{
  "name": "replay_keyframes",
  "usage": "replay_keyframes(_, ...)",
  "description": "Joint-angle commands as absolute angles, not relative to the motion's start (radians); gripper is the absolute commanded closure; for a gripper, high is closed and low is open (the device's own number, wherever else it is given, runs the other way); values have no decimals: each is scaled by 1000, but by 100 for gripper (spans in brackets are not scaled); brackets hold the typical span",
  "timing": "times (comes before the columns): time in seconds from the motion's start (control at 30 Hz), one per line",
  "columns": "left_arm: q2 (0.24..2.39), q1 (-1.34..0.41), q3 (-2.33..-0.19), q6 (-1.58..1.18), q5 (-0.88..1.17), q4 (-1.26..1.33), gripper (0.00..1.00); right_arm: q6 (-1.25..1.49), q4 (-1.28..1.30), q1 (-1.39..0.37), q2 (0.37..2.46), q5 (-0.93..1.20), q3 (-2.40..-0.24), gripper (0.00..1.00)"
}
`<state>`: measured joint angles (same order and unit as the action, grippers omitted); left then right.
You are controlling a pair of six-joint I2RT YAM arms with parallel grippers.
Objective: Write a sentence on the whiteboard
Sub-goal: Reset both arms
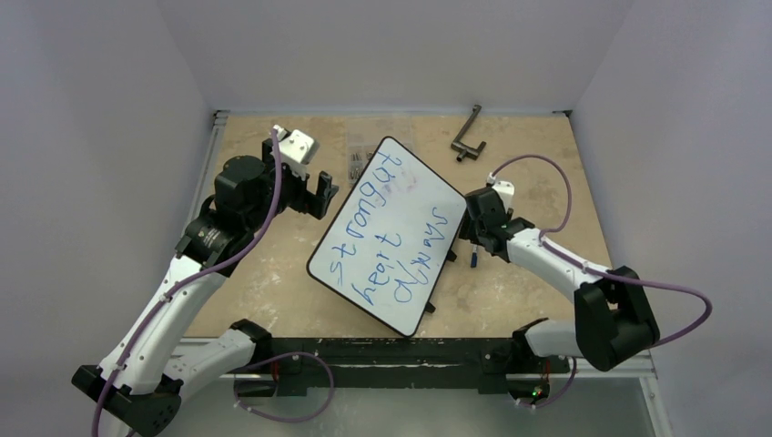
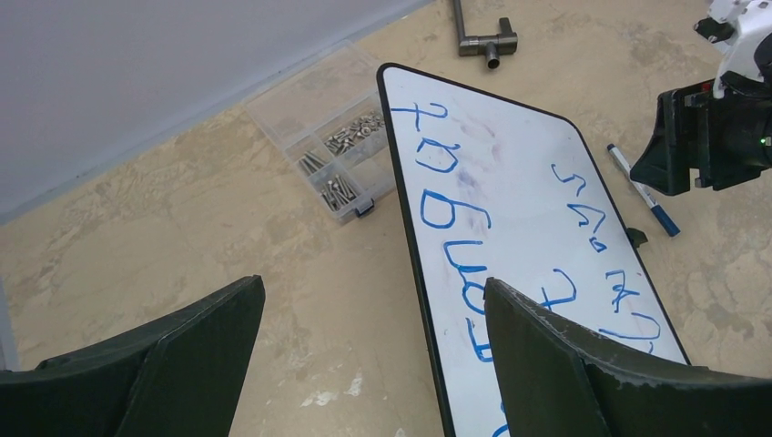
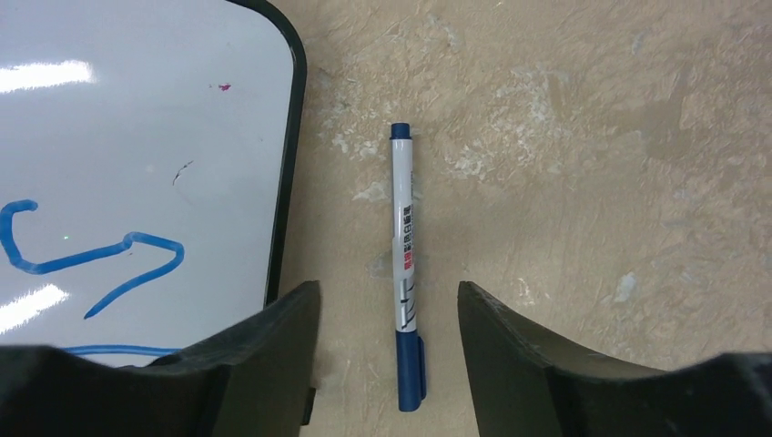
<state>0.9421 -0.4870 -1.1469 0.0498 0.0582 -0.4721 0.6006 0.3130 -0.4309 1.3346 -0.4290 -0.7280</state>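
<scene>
Whiteboard [image 1: 424, 189], sentence [image 1: 362, 218] written — pen [image 3: 404, 255] laid just beside it between the spread fingers of the right gripper [image 3: 387, 293], best lifted straight up; left gripper [image 2: 373, 284] likewise spread wide.

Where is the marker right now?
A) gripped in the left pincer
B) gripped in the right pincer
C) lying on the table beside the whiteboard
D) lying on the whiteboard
C: the marker lies flat on the table, apart from the whiteboard frame, below the open right pincer, which is not touching it.
</scene>
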Motion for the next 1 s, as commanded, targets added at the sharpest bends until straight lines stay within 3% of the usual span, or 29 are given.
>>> replay_keyframes(0.0, 926, -489, -1138, 70, 43, -446, 10, 610, 324, -426, 1264, -475, -734, 38)
replay_keyframes(0.17, 927, -489, -1140, 61, 32, -446, 7, 578, 340, -426, 1190, -459, -758, 9)
replay_keyframes(0.23, 926, -489, -1137, 56, 17, -445, 5, 549, 333, -426, 1146, -439, -766, 2)
replay_keyframes(0.3, 924, -488, -1136, 52, 4, -443, 0, 502, 303, -427, 1085, -399, -764, 1)
replay_keyframes(0.6, 922, -464, -1121, 25, 3, -422, 0, 416, 146, -426, 762, -87, -739, 1)
replay_keyframes(0.8, 922, -456, -1120, 22, 7, -422, 0, 438, 96, -426, 692, 181, -749, 1)
replay_keyframes(0.97, 922, -454, -1120, 22, 7, -423, 0, 464, 124, -427, 664, 257, -759, 1)
